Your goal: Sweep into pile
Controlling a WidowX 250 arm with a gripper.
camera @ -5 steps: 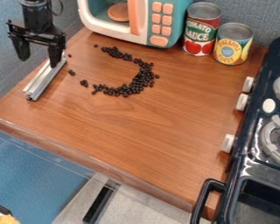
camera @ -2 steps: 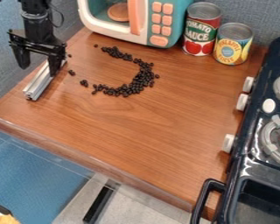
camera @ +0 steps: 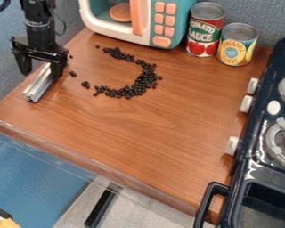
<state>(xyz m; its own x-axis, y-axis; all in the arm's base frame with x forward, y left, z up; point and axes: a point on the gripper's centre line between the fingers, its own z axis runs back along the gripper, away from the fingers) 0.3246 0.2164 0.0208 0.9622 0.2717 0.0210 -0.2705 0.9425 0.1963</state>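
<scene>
"hand (camera: 41, 72) at the upper left, how is it?"

"wide, two fingers well apart, one in front of the silver bar's (camera: 40, 85) far end (touching or not, i cannot tell)."

"where are the black beans (camera: 145, 81)?"

"right of the bar on the worktop (camera: 139, 133), curved, with gaps on the left."

"and beyond?"

"toy microwave (camera: 181, 18) behind, red can (camera: 205, 35), yellow can (camera: 236, 44), black stove (camera: 252, 149)."
</scene>
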